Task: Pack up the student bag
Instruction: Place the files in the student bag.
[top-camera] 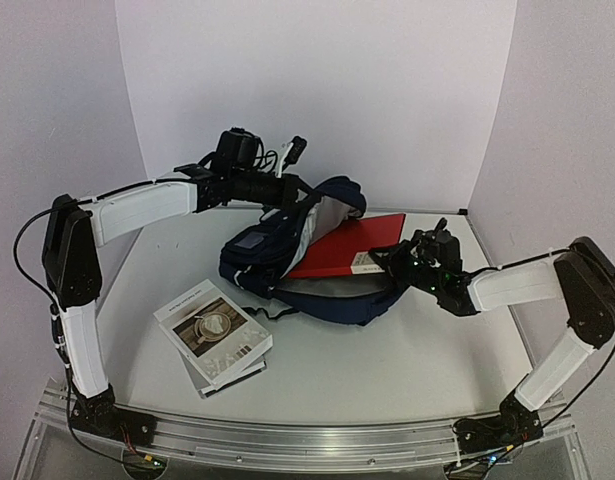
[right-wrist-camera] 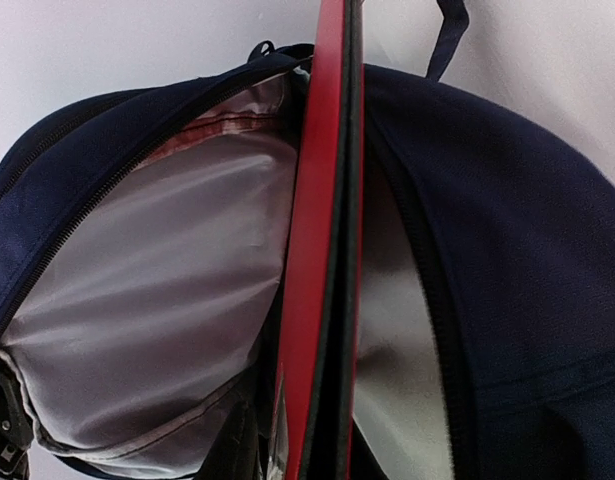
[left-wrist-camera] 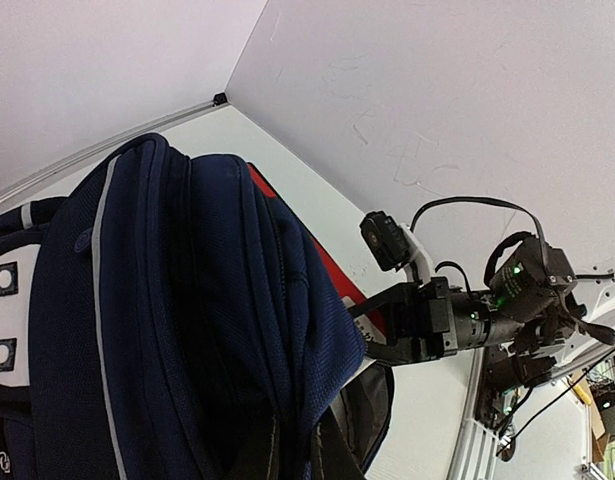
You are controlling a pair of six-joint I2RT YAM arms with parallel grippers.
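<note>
Leftmost, the left gripper (top-camera: 283,192) reaches over to the back of the table (top-camera: 407,360) and is pinched almost fully closed on the upper lip of the student bag (top-camera: 255,262), lifting it so the mouth gapes toward the right. In front of that arm, well apart from the bag, a stack of books (top-camera: 215,335) lies flat on the table. The bag itself lies on its side in the middle, its grey lining (right-wrist-camera: 157,300) showing inside the opening. A red book (top-camera: 342,248) sits partly in that mouth, its far end inside and its near end sticking out to the right. There the right gripper (top-camera: 385,262) is clamped narrowly on the book's outer edge; its wrist view looks straight down the book's thin edge into the bag.

Several things could go wrong, I judge. Only a pinch of fabric holds the mouth up, so a push could drag the lip free and let the opening collapse onto the book. The book's leading corner could snag in a fold of the slack lining or on the zipper edge and jam. Nothing pins the bag down, so it may slide away from the push rather than take the book. Held by one edge, the book could also twist in the jaws
</note>
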